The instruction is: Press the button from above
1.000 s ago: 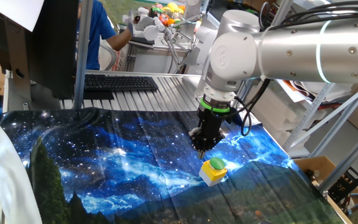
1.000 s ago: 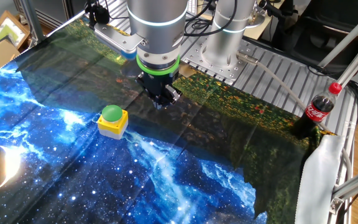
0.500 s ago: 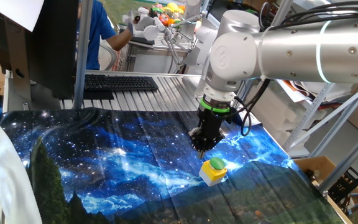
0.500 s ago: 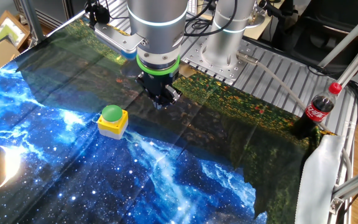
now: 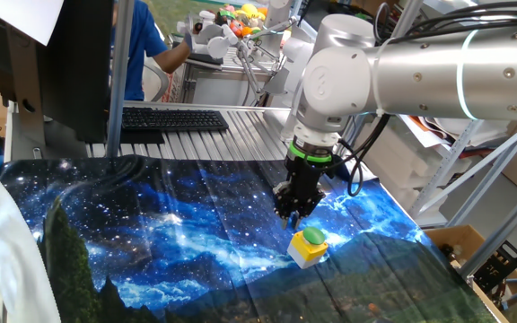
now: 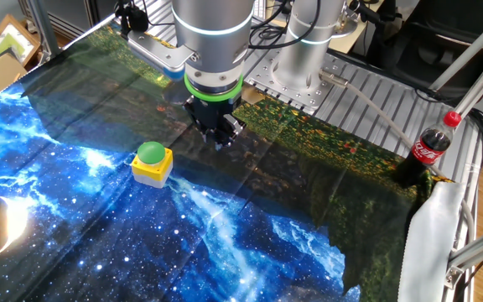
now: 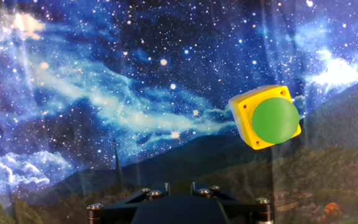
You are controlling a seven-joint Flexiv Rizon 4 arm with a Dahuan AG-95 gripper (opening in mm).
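The button is a round green dome (image 5: 313, 236) in a small yellow box (image 5: 304, 254) on the starry cloth. In the other fixed view the button (image 6: 150, 153) sits to the left of my gripper. My gripper (image 5: 293, 213) hangs pointing down, above the cloth and just beside the box, to its upper left, not over the dome. In the other fixed view my gripper (image 6: 222, 140) is apart from the box. The hand view shows the button (image 7: 275, 120) right of centre. Only the hand's black body (image 7: 179, 208) shows at the bottom. The fingertips are too dark to tell apart.
A night-sky patterned cloth (image 6: 99, 235) covers the table. A cola bottle (image 6: 429, 148) stands at its right edge. A keyboard (image 5: 173, 118) lies behind the cloth, with a person in blue (image 5: 142, 45) beyond. The arm's base (image 6: 304, 50) stands at the back.
My gripper has opened slightly, but has stayed in the same place. The button has not moved.
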